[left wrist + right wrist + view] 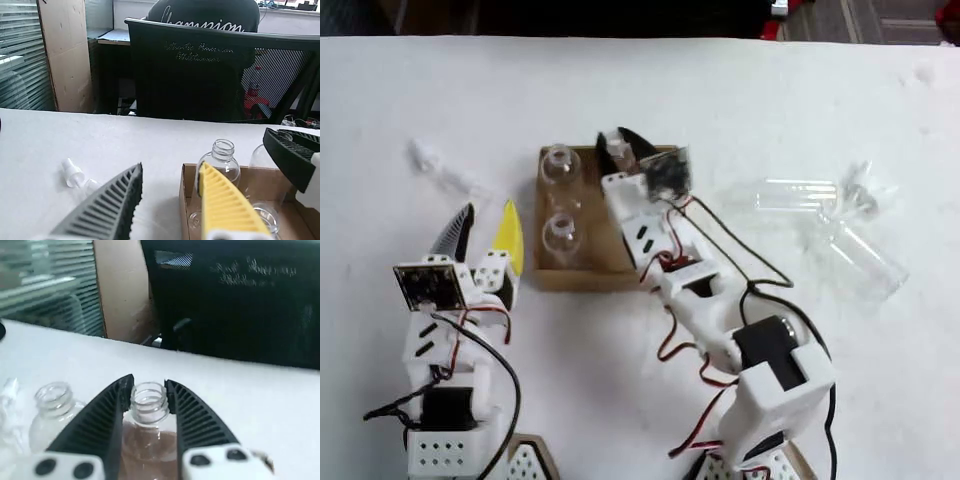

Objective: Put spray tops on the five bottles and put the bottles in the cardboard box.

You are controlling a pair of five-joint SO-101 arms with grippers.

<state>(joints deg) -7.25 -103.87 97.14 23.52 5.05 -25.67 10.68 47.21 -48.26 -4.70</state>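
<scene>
The cardboard box [548,270] sits mid-table with two clear, topless bottles [560,165] [560,236] upright along its left side. My right gripper [620,148] is over the box's far right corner, with its black fingers pressed on both sides of a third bottle's threaded neck [149,407]. Beside it stands a neighbouring bottle [52,400]. My left gripper [488,210], one finger black and one yellow, stands open and holds nothing, just left of the box. A clear spray top [75,175] lies on the table beyond its black finger [110,210].
Two more clear bottles [795,195] [865,262] lie on their sides at the right, with spray tops [860,195] beside them. A dark chair stands behind the table's far edge.
</scene>
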